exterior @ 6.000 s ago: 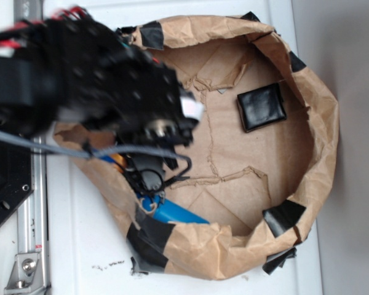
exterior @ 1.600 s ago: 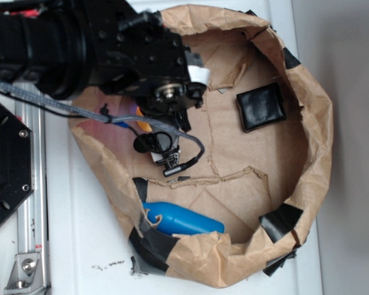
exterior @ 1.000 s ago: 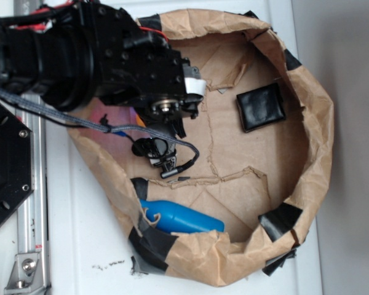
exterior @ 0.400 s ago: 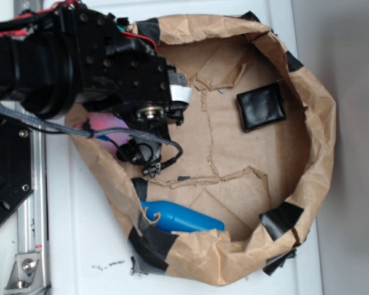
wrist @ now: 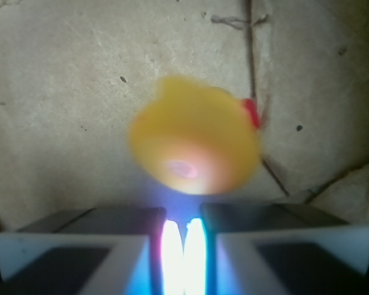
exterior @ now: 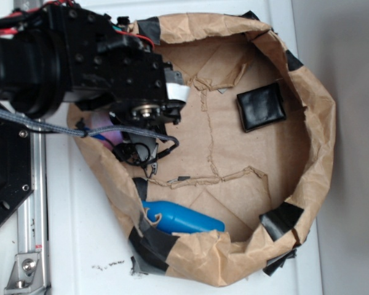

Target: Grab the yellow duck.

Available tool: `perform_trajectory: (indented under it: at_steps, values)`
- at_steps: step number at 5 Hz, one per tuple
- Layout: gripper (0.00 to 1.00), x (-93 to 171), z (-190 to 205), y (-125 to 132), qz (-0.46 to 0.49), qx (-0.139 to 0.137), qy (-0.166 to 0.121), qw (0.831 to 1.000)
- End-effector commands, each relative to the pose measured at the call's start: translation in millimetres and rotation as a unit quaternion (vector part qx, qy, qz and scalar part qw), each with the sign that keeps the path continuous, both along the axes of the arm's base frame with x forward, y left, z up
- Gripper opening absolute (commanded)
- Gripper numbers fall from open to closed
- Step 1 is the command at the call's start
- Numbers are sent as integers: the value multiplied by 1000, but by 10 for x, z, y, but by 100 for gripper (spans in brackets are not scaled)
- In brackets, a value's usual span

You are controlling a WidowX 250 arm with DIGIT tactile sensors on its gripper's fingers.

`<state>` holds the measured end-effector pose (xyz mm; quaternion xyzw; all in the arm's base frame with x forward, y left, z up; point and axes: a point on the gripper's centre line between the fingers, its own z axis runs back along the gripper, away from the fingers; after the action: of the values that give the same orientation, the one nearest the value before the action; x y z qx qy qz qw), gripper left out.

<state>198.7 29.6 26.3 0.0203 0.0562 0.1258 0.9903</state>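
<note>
One small bright yellow rubber duck [wrist: 195,142] with a red-orange beak filled the wrist view, lying over the creased brown paper floor and just beyond the tips of the black robot hand [wrist: 184,212]. The hand's two pale pads [wrist: 80,249] stood almost together, with only a thin glowing slit between them. The duck's underside met their front edge, but I could not tell whether they pinched any of it.

From the side of the bench [exterior: 80,246] the duck was hidden under the arm. The hand [exterior: 141,157] hung low inside the left part of the taped brown paper basin [exterior: 320,123]. It was clear of the blue bottle [exterior: 181,216] and well apart from the black square pad [exterior: 261,106].

To do the grab well, I judged the pads ought to part wider than the rounded body. The hand should then go forward until the duck sat between them rather than ahead of them, and close across its fattest part. A nip at the edge would likely let so smooth a toy squirt free.
</note>
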Motion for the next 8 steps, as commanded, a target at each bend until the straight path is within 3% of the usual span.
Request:
perform_trajectory:
  at_steps: [1,2,8]
  values:
    - [0,75,110,62,0,-5,-32,999]
    - [100,77,135,56,-3,-10,-30,999]
    - [100,237,73,216,28,12,-44,999]
